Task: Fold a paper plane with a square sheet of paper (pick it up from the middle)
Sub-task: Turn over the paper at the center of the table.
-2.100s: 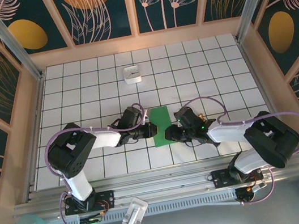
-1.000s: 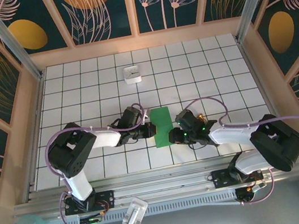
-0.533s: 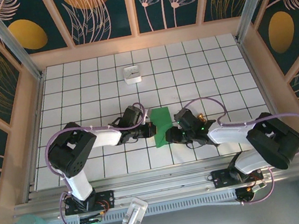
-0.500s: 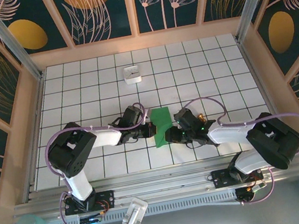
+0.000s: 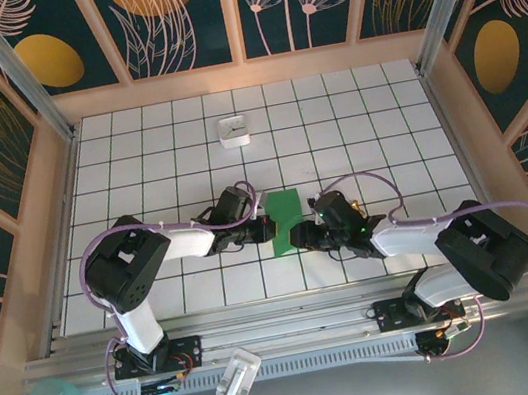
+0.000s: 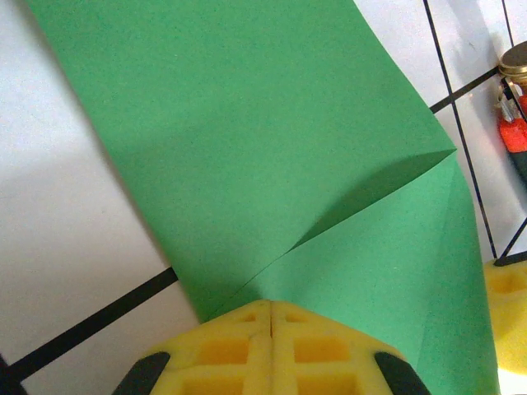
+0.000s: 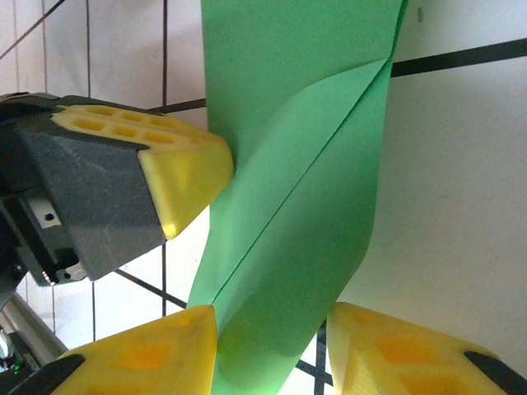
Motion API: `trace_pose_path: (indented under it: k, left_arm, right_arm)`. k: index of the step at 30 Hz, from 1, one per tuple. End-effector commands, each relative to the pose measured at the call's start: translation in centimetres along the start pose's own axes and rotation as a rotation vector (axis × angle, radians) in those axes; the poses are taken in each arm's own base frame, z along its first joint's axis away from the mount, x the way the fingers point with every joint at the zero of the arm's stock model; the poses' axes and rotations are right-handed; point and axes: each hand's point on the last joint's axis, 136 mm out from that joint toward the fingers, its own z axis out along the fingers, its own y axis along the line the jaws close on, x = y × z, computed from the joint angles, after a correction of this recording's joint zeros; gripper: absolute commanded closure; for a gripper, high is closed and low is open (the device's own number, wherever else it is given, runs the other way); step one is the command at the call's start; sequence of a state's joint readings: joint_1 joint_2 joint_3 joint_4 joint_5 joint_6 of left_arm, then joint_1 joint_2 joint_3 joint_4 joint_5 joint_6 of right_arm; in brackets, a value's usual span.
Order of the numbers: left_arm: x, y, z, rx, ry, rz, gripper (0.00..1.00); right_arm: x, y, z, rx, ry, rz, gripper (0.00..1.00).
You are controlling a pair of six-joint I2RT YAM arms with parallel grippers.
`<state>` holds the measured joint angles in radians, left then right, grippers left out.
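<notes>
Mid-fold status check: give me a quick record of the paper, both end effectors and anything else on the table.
paper: green paper, partly folded, a diagonal flap lying over it, between the two arms
left end effector: shut, pressing on the paper near its edge
right end effector: open, one finger at each side of the paper's near end
plane: not yet a dart shape
other: small white box toward the far side of the table, apart from the paper
</notes>
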<state>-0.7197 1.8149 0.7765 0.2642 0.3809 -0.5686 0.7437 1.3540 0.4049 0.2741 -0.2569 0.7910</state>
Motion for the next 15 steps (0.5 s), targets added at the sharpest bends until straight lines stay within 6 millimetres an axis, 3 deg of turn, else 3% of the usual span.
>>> trace_pose_path:
  k: [1,15]
  left_arm:
    - [5.1,4.2,1.2,-0.15,0.15,-0.047,0.98]
    - [5.1,4.1,1.2,-0.146,0.151,-0.044,0.98]
  right_arm:
    - [-1.0,1.4,-0.7,-0.082,-0.055,-0.038,0.6]
    - [-1.4,2.3,-1.9,-0.161,-0.118,-0.046,0.59]
